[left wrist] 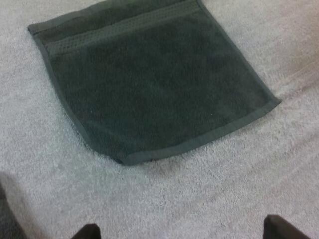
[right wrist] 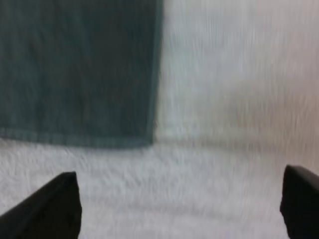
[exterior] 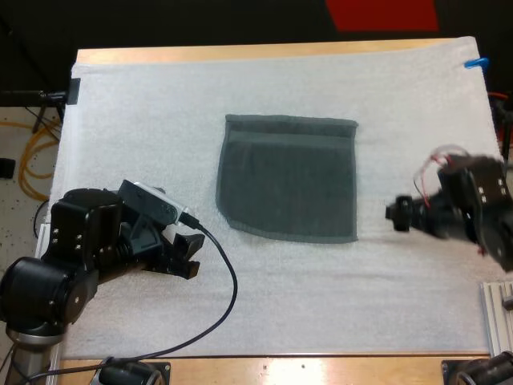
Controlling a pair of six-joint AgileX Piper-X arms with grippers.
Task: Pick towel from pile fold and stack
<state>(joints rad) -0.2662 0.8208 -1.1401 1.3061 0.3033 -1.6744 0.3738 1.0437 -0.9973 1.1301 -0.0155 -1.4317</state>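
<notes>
Grey-green towel (exterior: 288, 178) roughly between left claw (exterior: 191, 255), right claw (exterior: 397, 215)

My wooden table (exterior: 264, 53) carries a white mat (exterior: 128, 120) nearly edge to edge. Beyond its far side, at twelve o'clock, lies dark space with a red strip (exterior: 383, 14). At nine o'clock, yellow cables (exterior: 32, 172) coil on pale speckled floor (exterior: 18, 215).
</notes>
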